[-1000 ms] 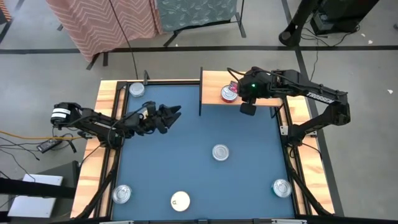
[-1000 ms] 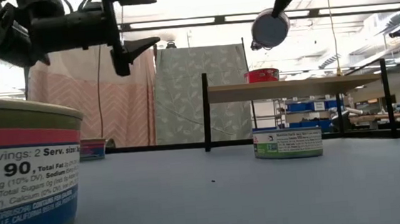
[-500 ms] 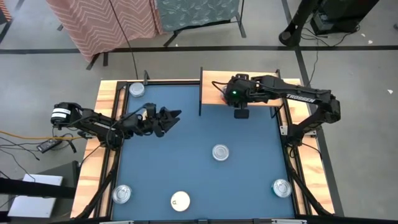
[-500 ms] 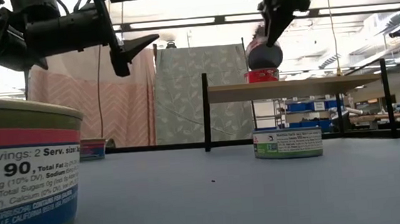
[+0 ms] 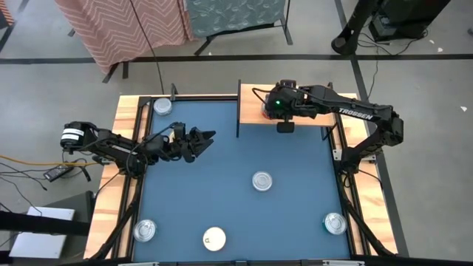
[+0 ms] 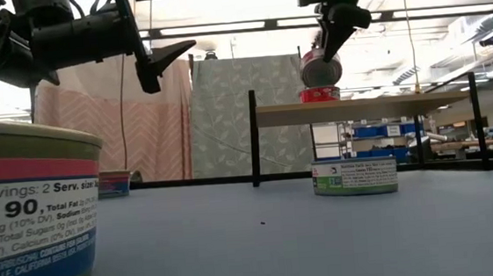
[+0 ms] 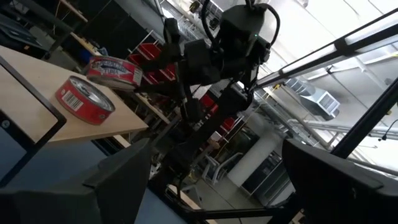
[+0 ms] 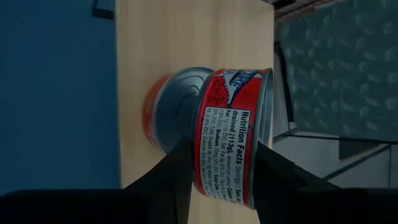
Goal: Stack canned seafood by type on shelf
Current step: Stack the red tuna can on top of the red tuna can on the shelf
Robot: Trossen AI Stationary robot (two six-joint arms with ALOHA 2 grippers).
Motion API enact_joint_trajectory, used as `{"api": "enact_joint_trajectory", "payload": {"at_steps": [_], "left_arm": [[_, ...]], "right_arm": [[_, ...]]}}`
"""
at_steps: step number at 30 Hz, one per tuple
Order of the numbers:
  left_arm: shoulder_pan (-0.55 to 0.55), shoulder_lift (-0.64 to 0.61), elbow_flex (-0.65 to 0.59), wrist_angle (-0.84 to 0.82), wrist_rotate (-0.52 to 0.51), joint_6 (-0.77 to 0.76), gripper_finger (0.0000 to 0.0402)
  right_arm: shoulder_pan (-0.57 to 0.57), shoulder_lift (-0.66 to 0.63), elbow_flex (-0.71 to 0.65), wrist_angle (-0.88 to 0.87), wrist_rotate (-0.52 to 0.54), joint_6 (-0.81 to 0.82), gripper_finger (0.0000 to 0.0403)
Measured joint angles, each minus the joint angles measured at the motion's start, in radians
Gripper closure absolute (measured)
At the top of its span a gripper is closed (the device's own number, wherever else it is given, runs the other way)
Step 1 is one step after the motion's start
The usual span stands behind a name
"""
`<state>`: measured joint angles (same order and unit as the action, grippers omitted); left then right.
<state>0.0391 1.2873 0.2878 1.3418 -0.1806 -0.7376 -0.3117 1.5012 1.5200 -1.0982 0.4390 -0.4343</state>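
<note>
My right gripper (image 5: 276,108) is shut on a red-labelled tin (image 6: 318,66) over the far right of the table. It hangs tilted just above a second red tin (image 6: 321,94), which stands on its base on the light-wood shelf (image 6: 367,106). The right wrist view shows the held tin (image 8: 233,137) in front of the lower tin's silver lid (image 8: 171,109). Whether the two tins touch, I cannot tell. My left gripper (image 5: 205,137) hovers open above the table's left part, with nothing between its fingers. My right gripper pinches the red tin between its two fingers, one finger (image 8: 181,168) on each flat end, the side label (image 8: 231,155) facing the wrist camera. The fingers come slanting down from above. The tin is tilted over the lower tin's lid.
Loose tins stand on the blue table: one in the middle (image 5: 261,180), one near left (image 5: 145,230), a white-lidded one at the near edge (image 5: 215,238), one near right (image 5: 335,222), one at the far left corner (image 5: 162,106). Dark uprights (image 6: 254,137) carry the shelf.
My right gripper has gone toward the table's left edge and down with the red tin, rolling its wrist. The tin, whose flat round end faced the low view, now hangs tilted just over the red tin on the shelf.
</note>
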Motion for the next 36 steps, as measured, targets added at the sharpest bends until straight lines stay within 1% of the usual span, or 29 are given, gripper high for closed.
{"api": "enact_joint_trajectory", "payload": {"at_steps": [3,14,17,23,30,32,36], "left_arm": [[0.0,0.0,0.0,-0.001,0.0,0.0,0.0039],[0.0,0.0,0.0,-0.001,0.0,0.001,0.0039],[0.0,0.0,0.0,-0.001,0.0,0.002,0.0039],[0.0,0.0,0.0,0.0,0.0,0.002,0.0039],[0.0,0.0,0.0,0.0,0.0,0.003,0.0039],[0.0,0.0,0.0,0.0,0.0,0.003,0.0039],[0.0,0.0,0.0,0.0,0.0,0.003,0.0039]], "right_arm": [[-0.018,0.0,0.0,-0.001,-0.029,-0.004,0.0269],[-0.042,0.003,0.0,0.018,-0.049,-0.041,0.0269],[-0.045,0.003,-0.027,0.038,-0.073,-0.04,0.0269],[-0.044,0.001,-0.055,0.058,-0.05,-0.041,0.0269],[-0.045,0.001,-0.055,0.065,-0.078,-0.037,0.0269],[-0.045,0.001,-0.055,0.066,-0.083,-0.036,0.0262],[-0.044,0.002,-0.056,0.058,-0.086,-0.033,0.0233]]}}
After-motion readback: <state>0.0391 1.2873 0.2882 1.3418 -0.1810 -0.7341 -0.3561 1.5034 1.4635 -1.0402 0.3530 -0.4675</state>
